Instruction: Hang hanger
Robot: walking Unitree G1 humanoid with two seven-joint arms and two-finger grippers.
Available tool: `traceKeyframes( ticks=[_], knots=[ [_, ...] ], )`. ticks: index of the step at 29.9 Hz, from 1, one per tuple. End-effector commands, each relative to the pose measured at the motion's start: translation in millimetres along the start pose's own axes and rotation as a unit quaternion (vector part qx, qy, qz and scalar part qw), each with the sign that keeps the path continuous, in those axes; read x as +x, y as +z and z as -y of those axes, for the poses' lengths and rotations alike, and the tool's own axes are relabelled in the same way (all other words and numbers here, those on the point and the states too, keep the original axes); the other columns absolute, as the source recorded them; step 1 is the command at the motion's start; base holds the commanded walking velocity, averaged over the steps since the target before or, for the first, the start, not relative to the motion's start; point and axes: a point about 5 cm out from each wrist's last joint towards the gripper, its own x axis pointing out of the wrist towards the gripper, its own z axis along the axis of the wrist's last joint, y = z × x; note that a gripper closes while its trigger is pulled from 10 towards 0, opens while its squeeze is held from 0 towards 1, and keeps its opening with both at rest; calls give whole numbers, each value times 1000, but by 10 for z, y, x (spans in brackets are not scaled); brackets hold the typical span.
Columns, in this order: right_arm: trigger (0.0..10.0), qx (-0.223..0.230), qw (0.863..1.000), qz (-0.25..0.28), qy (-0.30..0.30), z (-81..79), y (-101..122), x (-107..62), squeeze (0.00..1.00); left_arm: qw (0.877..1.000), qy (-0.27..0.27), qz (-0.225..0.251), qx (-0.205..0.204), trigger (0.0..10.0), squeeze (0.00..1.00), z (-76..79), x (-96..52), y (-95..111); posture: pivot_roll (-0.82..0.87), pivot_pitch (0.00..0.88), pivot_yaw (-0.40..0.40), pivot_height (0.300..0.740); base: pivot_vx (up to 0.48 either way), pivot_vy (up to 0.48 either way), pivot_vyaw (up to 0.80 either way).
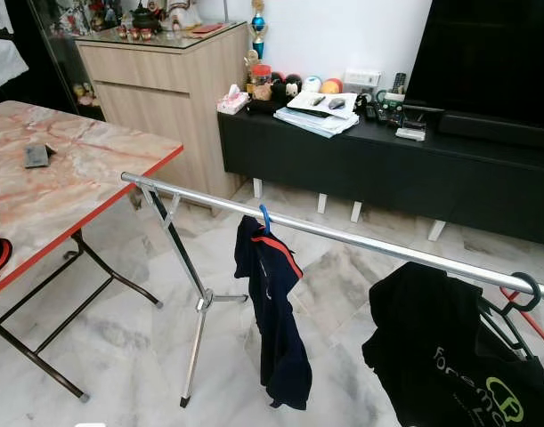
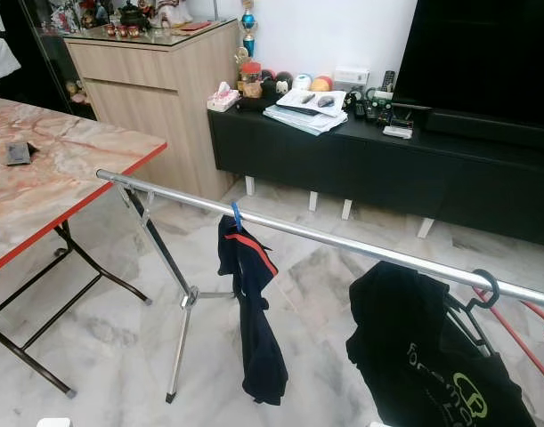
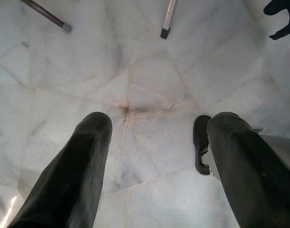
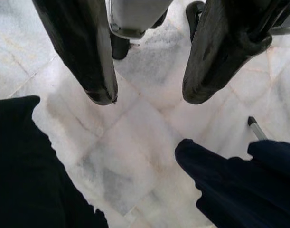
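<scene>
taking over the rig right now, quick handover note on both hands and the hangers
Left hand: open, holding nothing, pointing down at the marble floor.
Right hand: open, holding nothing, low over the floor between the two hung garments.
Rail: a navy and red garment hangs mid-rail on a blue hanger; a black printed shirt hangs on a black hanger toward the robot's right end.
Done: the blue and black hangers are hooked over the rail.
Left: no loose hanger can be seen; check whether another is waiting before moving on.
</scene>
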Motion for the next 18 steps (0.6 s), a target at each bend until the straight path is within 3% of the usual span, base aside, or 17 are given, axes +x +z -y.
traceKeyframes(
  ticks=[1,3,10,13,15,18],
  knots=[
    [10000,-3,1000,-5,-3,2,-21,-4,0,1000,2,-8,-8,10000,0,-14,-17,-60,46,0,29,740,0,0,0],
    [10000,-3,1000,-5,-3,8,-21,-5,0,1000,1,-9,-8,10000,0,-4,-20,-78,43,0,27,740,0,0,0],
    [10000,38,997,73,-2,9,268,34,0,1000,-2,-15,-8,10000,0,22,-36,-147,-3,0,31,740,0,0,0],
    [10000,18,994,110,17,-31,399,40,0,1000,-8,-23,-1,10000,0,80,-43,-205,-6,0,30,740,0,0,0],
    [10000,-18,989,138,38,-74,450,21,0,1000,-6,-17,-10,10000,0,102,-35,-188,3,0,20,740,0,0,0],
    [10000,-27,982,179,47,-57,541,-13,0,1000,-3,-15,-12,10000,0,106,-27,-168,-6,0,19,740,0,0,0]
  ],
)
